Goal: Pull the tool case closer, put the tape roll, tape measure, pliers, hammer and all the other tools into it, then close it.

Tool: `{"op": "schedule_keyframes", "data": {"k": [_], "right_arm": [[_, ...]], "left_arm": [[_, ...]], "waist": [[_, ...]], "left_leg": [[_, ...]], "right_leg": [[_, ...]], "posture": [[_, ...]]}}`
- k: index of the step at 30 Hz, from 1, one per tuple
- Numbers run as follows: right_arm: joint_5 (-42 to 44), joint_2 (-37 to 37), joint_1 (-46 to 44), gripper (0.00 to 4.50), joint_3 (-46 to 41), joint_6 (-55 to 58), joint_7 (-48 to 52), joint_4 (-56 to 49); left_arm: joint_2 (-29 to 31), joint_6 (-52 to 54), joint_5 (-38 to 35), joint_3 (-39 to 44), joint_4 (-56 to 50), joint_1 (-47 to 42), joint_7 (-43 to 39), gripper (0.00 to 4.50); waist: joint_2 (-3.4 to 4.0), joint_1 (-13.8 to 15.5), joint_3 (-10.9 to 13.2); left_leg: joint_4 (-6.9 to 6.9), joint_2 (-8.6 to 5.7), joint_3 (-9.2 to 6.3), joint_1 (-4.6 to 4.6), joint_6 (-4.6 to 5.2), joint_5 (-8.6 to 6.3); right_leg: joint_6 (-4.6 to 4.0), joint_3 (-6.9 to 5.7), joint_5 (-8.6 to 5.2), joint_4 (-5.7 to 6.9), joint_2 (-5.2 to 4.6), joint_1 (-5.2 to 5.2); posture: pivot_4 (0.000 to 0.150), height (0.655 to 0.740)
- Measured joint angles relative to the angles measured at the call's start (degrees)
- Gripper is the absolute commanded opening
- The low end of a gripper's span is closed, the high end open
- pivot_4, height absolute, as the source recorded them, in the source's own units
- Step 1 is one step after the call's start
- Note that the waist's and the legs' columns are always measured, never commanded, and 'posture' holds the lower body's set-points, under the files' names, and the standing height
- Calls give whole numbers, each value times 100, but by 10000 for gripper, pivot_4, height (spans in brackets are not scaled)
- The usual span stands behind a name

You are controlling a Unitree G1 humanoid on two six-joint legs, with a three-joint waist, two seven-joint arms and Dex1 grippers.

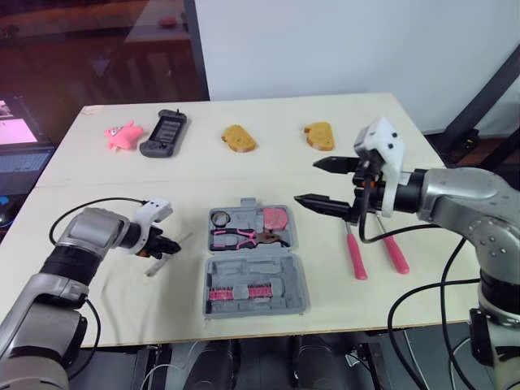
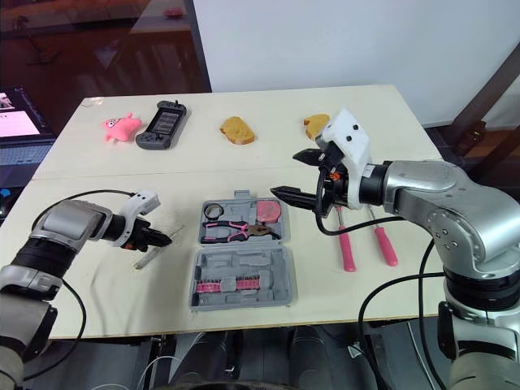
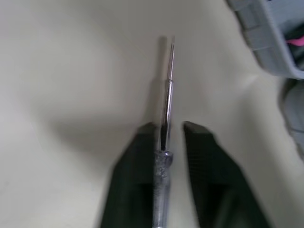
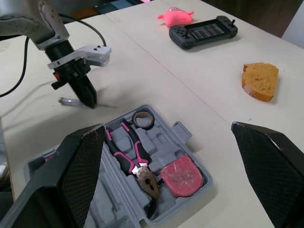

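The grey tool case [image 1: 297, 276] lies open at the table's front middle. Its far half holds a black tape roll [image 1: 220, 218], pink-handled pliers [image 1: 237, 238] and a pink tape measure [image 1: 277, 218]. A clear-handled screwdriver [image 3: 169, 80] lies on the table left of the case. My left gripper [image 1: 168, 244] is down at it, slightly open, one finger [image 3: 142, 147] on either side of the shaft. My right gripper [image 1: 307, 180] hovers wide open above the case's far right corner. Two long pink handles [image 1: 355, 256] lie on the table right of the case, their heads hidden behind the right gripper.
Along the far side lie a pink plush toy [image 1: 123, 135], a black game controller [image 1: 164, 133] and two bread slices [image 1: 239, 138] [image 1: 319, 136]. A laptop [image 1: 18, 142] stands off the table's left edge. A cable trails from my left wrist across the table.
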Motion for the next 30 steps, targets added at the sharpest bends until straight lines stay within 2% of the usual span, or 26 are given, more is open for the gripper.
{"op": "schedule_keyframes", "data": {"k": [9, 14, 25, 28, 30], "right_arm": [[0, 143, 27, 45000, 48, -210, -176, 21], [4, 213, 101, 45000, 93, -229, -244, 20], [0, 254, 147, 45000, 126, -347, -303, 20], [0, 254, 150, 45000, 127, -354, -305, 20], [-1, 253, 149, 45000, 128, -356, -307, 21]], "left_arm": [[402, 49, 46, -8, 13, 28, -200, 24995], [599, -271, 73, -88, -284, 364, -405, 24995], [628, -579, 251, -184, -565, 517, -455, 24995], [625, -543, 341, -234, -722, 542, -384, 17650], [625, -501, 416, -280, -813, 582, -345, 7816]], "waist": [[-1, -15, 1], [-1, -4, 1], [-1, 2, 1], [-1, 1, 0], [-1, -3, 1]], "left_leg": [[0, 0, 1, 0, 0, 0], [0, 1, 0, 0, 0, 0], [1, 1, 0, 0, 0, 0], [1, 1, 0, 0, 0, 0], [1, 1, 0, 0, 0, 0]], "right_leg": [[0, 1, 0, 2, 1, -3], [0, 3, 0, 2, 0, -2], [0, 3, 0, 2, 0, -1], [0, 3, 0, 2, 0, -1], [0, 3, 0, 2, 0, -1]], "posture": [[1500, 7400], [1500, 7400], [1500, 7400], [1500, 7400], [1500, 7400]]}}
